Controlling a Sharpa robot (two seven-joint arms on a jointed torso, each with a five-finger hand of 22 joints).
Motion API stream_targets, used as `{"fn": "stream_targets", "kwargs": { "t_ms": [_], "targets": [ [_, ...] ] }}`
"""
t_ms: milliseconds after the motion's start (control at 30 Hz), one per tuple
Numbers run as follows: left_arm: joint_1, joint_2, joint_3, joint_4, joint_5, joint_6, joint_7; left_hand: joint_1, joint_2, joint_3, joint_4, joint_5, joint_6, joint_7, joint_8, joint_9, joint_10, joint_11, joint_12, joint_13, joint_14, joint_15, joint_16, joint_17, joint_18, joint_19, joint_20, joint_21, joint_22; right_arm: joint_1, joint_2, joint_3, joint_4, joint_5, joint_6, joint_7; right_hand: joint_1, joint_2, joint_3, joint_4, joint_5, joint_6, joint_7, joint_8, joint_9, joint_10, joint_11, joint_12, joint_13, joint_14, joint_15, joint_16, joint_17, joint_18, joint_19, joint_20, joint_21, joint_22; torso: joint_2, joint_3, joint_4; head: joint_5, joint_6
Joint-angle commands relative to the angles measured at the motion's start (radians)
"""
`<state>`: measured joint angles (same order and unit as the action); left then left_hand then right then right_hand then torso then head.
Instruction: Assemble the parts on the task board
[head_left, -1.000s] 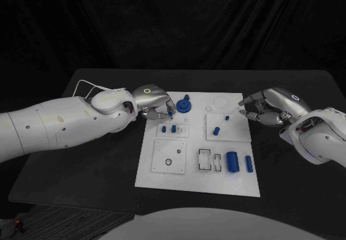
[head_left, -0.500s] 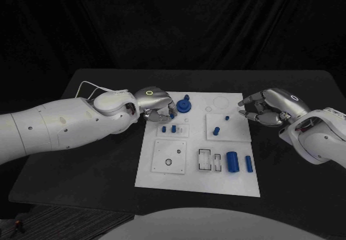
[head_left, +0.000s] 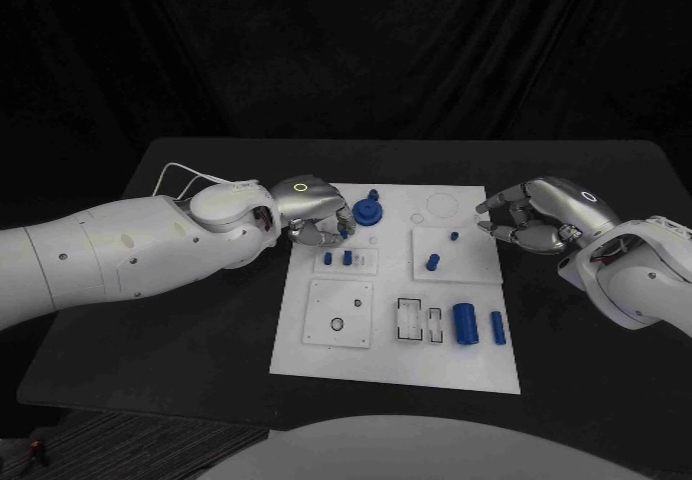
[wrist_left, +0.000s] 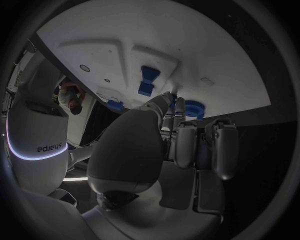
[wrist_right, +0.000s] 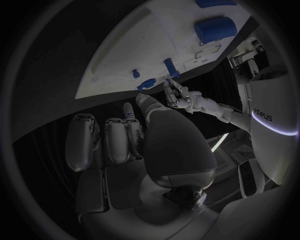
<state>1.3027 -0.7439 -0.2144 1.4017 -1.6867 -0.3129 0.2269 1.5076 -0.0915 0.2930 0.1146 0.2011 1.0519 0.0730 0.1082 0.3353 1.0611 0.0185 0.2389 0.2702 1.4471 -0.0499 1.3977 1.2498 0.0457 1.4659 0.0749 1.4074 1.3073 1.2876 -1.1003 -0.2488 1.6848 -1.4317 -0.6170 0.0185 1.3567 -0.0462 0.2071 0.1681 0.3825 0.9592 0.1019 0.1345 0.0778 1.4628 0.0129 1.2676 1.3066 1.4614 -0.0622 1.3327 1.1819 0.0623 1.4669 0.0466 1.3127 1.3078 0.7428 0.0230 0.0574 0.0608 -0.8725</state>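
Note:
The white task board (head_left: 404, 350) lies mid-table. My left hand (head_left: 310, 211) hovers over its far left corner, fingers curled and tips drawn together just above the board (wrist_left: 187, 45); whether they pinch anything I cannot tell. A round blue part (head_left: 371, 211) stands just right of that hand. Two small blue pegs (head_left: 336, 258) stand in a block below it, also visible as pegs (wrist_left: 147, 81). My right hand (head_left: 539, 215) hangs beside the board's far right edge with fingers curled on nothing. The right wrist view shows my left hand (wrist_right: 181, 97) at the board (wrist_right: 144, 55).
A raised square plate (head_left: 450, 250) carries two blue pegs (head_left: 433, 262). A thick blue cylinder (head_left: 466, 322) and a thin one (head_left: 498, 327) lie at the near right, by slotted holders (head_left: 421, 320). A holed square plate (head_left: 340, 312) sits near left. Black table (head_left: 173, 330) surrounds the board.
My left hand has crept slightly right, closer to the round blue part. The right hand and the parts have stayed put.

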Motion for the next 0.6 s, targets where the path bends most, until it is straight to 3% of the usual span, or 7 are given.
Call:
{"fn": "stream_targets", "kwargs": {
  "t_ms": [33,467,600],
  "targets": [
    [-0.004,0.002,0.000,0.000,0.000,0.026,-0.002,-0.006,0.000,0.000,0.008,-0.005,0.006,0.001,0.003,0.001,0.002,0.004,-0.004,-0.001,-0.009,0.001,-0.006,-0.002,-0.003,-0.001,-0.008,-0.005,0.207,-0.003,0.000,0.000,0.000,-0.002,0.006,-0.009,0.010,-0.002,0.007,0.000,0.005,0.003,0.002,-0.005,-0.001,0.021,-0.002,-0.002,-0.072,0.049,0.002,0.005,0.000,-0.009,0.023,0.001,0.005,0.193,0.001,-0.0003,0.0003,0.000,0.000],
    [-0.006,0.004,0.000,-0.006,0.000,0.036,-0.016,-0.002,-0.008,0.008,0.003,-0.007,-0.011,0.001,-0.013,-0.005,-0.012,0.006,-0.022,-0.008,-0.017,0.003,-0.012,-0.012,-0.002,-0.006,-0.006,-0.012,0.206,-0.003,0.002,0.000,0.000,-0.002,0.010,-0.011,0.011,-0.002,0.008,0.000,0.006,0.003,0.002,-0.005,-0.001,0.021,-0.002,-0.003,-0.073,0.049,0.002,0.005,0.000,-0.009,0.023,0.001,0.004,0.193,0.001,-0.0002,0.0002,0.003,0.000],
    [-0.007,0.005,0.000,-0.009,0.000,0.037,-0.021,-0.014,-0.023,0.013,0.012,-0.044,-0.070,-0.018,-0.045,-0.020,-0.046,0.003,-0.057,-0.025,-0.023,0.002,-0.017,-0.023,-0.001,-0.010,-0.004,-0.019,0.204,-0.003,0.001,0.000,0.001,-0.002,0.010,-0.012,0.011,-0.002,0.008,0.000,0.006,0.003,0.002,-0.005,-0.001,0.021,-0.002,-0.003,-0.073,0.049,0.002,0.005,0.000,-0.009,0.023,0.001,0.004,0.193,0.000,0.0001,0.0000,0.002,0.000]
  ]
}}
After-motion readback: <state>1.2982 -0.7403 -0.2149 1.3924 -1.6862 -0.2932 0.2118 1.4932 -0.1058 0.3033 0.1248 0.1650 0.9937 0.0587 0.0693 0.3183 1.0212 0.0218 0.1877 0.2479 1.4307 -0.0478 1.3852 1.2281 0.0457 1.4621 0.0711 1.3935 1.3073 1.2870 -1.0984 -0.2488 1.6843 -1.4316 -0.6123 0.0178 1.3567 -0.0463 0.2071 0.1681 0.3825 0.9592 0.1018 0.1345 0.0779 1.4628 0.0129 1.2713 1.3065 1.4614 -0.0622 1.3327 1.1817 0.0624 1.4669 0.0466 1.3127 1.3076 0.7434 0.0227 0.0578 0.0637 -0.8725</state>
